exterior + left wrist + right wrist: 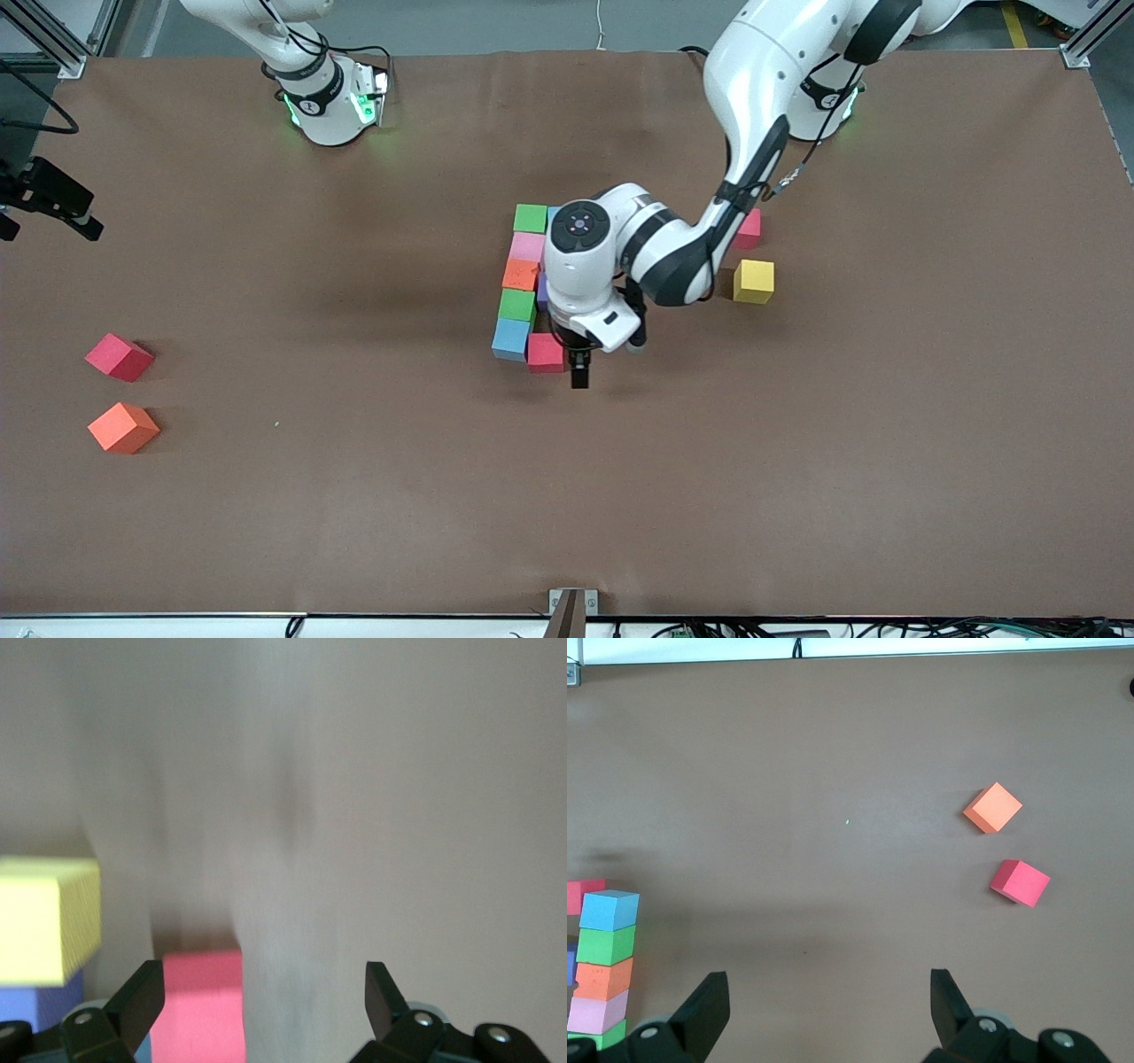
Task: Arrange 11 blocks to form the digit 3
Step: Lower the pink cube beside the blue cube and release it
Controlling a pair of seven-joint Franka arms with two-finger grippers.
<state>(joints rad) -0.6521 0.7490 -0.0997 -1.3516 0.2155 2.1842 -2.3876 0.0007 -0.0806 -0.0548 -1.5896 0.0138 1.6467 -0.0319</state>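
A column of blocks lies mid-table: green (530, 218), pink (526, 246), orange (521, 275), green (517, 306) and blue (511, 339), with a red block (546, 352) beside the blue one. My left gripper (580, 367) is low over the table beside the red block and hides part of the figure. In the left wrist view it (261, 992) is open and empty, the red block (204, 1001) is by one finger, and a yellow block (44, 917) shows beside it. My right gripper (828, 1001) is open and empty, high over the table.
A loose yellow block (753, 281) and a pink-red block (749, 229) lie toward the left arm's end. A red block (119, 357) and an orange block (123, 427) lie toward the right arm's end, also in the right wrist view: red (1020, 882), orange (993, 807).
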